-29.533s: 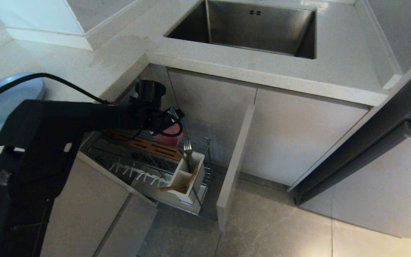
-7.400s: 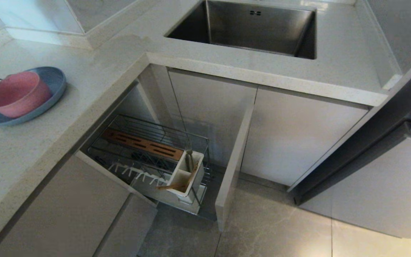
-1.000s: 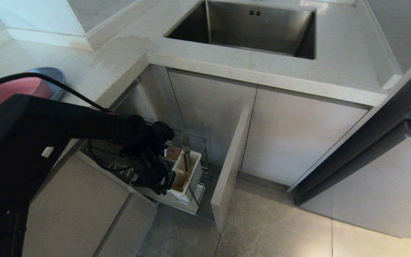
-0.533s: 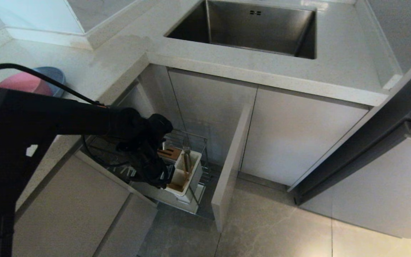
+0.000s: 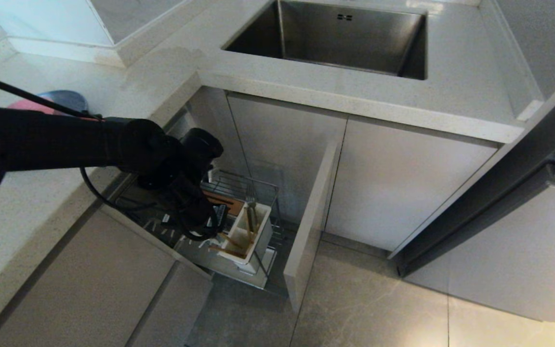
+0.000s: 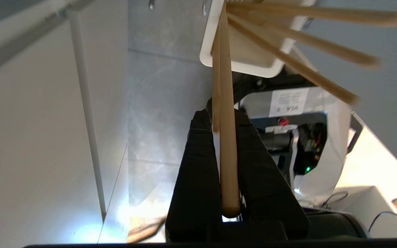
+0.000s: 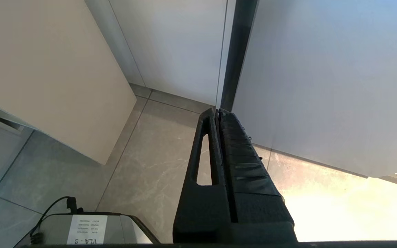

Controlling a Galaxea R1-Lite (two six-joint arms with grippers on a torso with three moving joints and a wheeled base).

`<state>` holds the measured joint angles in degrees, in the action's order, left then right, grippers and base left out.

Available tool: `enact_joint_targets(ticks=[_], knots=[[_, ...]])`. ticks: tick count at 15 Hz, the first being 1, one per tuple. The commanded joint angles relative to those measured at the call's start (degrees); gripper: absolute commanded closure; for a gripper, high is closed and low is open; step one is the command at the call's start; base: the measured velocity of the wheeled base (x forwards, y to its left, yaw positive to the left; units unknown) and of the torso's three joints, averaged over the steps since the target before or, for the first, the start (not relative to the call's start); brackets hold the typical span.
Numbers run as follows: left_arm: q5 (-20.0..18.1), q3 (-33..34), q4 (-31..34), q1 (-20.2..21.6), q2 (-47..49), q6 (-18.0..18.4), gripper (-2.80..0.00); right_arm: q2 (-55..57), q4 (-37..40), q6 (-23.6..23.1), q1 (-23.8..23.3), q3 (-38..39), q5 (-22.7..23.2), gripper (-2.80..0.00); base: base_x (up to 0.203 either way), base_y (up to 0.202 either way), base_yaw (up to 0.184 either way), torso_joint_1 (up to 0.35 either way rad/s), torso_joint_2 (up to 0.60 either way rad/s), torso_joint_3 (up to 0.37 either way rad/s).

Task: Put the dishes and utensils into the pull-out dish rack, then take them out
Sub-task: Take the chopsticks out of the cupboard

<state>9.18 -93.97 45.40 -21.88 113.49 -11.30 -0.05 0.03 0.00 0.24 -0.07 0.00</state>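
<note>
A: What's moved vs a sec ago? The left arm (image 5: 65, 140) has risen and swung back toward the counter, and the wooden chopsticks (image 5: 227, 243) that stood low in the utensil box now stick out of it at a slant

B: Ok, biggest first. Counter (image 5: 306, 91) wraps the corner, steel sink (image 5: 345, 43) set in it at the far side. Below, the pull-out dish rack (image 5: 239, 193) stands drawn out beside an open cabinet door (image 5: 311, 221)

A: Yep. Rack holds the brown wooden strip (image 5: 224, 200) and the white utensil box (image 5: 251, 236) at its front corner. Fork (image 5: 251, 202) upright in the box's far compartment

B: Dishes?

A: Blue plate (image 5: 68, 99) on the counter at far left w/ the pink bowl (image 5: 29, 106) on it, both mostly hidden behind the arm

B: Claw?

A: Left gripper (image 6: 224, 113) is clamped nearly closed on a pair of chopsticks (image 6: 224, 137), which run between its fingers (image 6: 198, 165) up to the box rim (image 6: 212, 48). More sticks fan out of the box, blurred

B: Right gripper (image 7: 218, 112)?

A: Parked, pointing forward, jaws pressed together, nothing in them
</note>
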Motion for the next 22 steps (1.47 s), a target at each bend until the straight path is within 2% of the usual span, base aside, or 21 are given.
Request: enact_joint_targets(ticks=[1, 10, 22], knots=[[0.1, 0.0, 0.2, -0.2, -2.9, -0.2, 0.00, 0.0, 0.0, 0.0, 0.0, 0.0, 0.0, 0.00, 0.000, 0.000, 0.000, 0.000, 0.00, 0.000], [1.9, 1.3, 0.3, -0.2, -12.2, -0.7, 0.00, 0.0, 0.0, 0.0, 0.0, 0.0, 0.0, 0.00, 0.000, 0.000, 0.000, 0.000, 0.00, 0.000], [3.5, 0.5, 0.1, -0.8, -18.7, -1.6, 0.00, 0.0, 0.0, 0.0, 0.0, 0.0, 0.0, 0.00, 0.000, 0.000, 0.000, 0.000, 0.00, 0.000]])
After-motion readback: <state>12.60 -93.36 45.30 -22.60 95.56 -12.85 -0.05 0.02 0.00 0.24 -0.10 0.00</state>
